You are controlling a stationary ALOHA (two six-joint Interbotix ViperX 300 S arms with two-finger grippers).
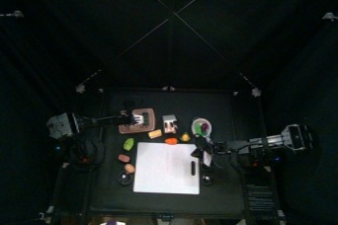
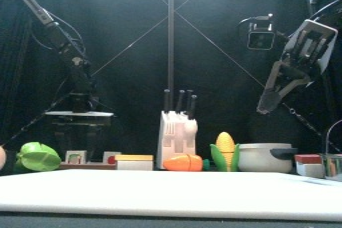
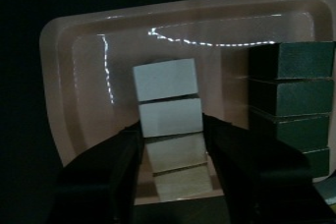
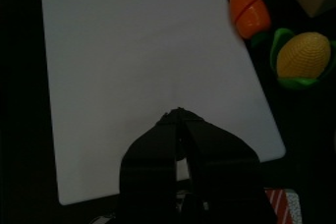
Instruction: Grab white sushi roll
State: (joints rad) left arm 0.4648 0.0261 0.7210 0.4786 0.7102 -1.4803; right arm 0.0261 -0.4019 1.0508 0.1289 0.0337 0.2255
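The white sushi roll (image 3: 168, 105) is a column of pale blocks lying in a beige tray (image 3: 79, 81), next to a row of dark rolls (image 3: 289, 95). My left gripper (image 3: 187, 164) hangs over the tray with its jaws open, one on each side of the white roll's near end. In the top view that left gripper (image 1: 129, 122) sits above the tray (image 1: 137, 127) at the table's back left. My right gripper (image 4: 180, 118) is shut, with nothing in it, above the white cutting board (image 4: 144, 81); the top view shows this right gripper (image 1: 199, 157) at the board's (image 1: 165, 170) right edge.
A knife block (image 2: 178, 134), a corn cob (image 2: 225, 150), an orange vegetable (image 2: 183, 162) and a grey bowl (image 2: 265, 157) stand behind the board. A green vegetable (image 2: 38, 157) lies at the left. Small toy foods (image 1: 126, 150) line the board's left side.
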